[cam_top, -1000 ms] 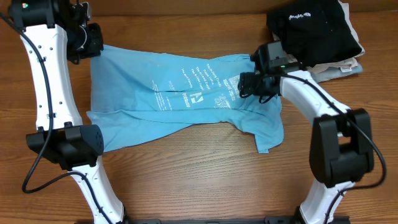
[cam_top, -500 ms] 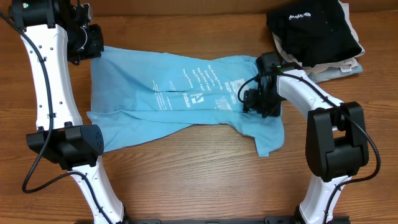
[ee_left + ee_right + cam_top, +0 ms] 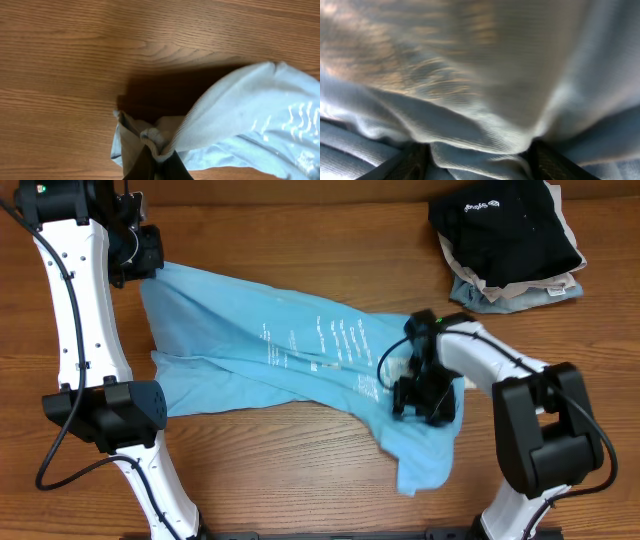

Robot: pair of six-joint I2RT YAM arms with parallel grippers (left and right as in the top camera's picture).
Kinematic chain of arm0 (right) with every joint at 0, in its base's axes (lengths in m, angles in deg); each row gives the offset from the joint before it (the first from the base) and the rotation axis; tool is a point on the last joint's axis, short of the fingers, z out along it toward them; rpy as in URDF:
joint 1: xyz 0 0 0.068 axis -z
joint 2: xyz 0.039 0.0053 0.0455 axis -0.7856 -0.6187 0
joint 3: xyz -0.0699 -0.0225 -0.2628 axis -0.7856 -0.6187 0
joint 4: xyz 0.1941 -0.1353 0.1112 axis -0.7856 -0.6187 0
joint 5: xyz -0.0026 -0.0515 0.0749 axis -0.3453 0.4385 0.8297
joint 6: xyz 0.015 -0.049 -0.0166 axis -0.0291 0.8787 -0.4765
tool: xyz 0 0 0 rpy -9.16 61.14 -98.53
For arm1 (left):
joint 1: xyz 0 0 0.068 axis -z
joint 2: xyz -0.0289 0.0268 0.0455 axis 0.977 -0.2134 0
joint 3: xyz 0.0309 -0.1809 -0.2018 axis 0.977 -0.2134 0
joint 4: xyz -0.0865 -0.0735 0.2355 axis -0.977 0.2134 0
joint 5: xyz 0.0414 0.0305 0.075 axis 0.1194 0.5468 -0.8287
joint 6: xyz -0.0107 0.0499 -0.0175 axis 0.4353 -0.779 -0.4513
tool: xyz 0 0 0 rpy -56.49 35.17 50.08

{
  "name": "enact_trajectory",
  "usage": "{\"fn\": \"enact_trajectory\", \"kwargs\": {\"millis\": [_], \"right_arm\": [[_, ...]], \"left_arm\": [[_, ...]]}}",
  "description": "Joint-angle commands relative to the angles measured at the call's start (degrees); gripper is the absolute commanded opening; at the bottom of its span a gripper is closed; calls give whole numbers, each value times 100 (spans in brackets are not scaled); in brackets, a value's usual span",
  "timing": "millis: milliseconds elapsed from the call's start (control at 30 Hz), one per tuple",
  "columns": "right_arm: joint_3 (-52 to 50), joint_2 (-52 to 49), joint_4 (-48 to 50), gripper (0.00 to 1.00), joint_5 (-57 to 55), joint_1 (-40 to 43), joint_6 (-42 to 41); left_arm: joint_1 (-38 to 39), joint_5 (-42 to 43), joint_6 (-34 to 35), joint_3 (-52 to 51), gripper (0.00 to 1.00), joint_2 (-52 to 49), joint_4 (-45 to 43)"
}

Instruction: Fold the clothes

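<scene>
Sky-blue T-shirt [image 3: 270, 340], rumpled, is gripped at upper left by left end effector [image 3: 143, 256] and touched at lower right by the open right end effector [image 3: 424, 394]; no fold is judged completed.

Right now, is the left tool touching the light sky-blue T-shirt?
Touching. Left wrist view: left tool pinches a bunched edge of the light sky-blue T-shirt.

Bright, even light; soft shadows.
Overhead view sharp except for the blurred right arm. Left wrist view: dark shadow on the table [image 3: 165, 85] beside the T-shirt [image 3: 240, 115]. Right wrist view smeared, fabric close and out of focus.
</scene>
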Motion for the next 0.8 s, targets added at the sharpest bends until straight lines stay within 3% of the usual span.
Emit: {"fn": "enact_trajectory", "kwargs": {"millis": [0,233,400,767], "right_arm": [[-232,527,-50,70,466,-433,-264],[256,2177,87,71,63,-409,-734],[463,2839,1008,75,-715,35,-673],[461,1652,2295,76,-1084,813,129]], "left_arm": [[-11,-199,-129,125,4,136,11],[-9,-203,-129,125,4,133,-2],[-9,-201,-129,125,4,133,-39],[-9,-201,-129,122,4,94,-44]]}}
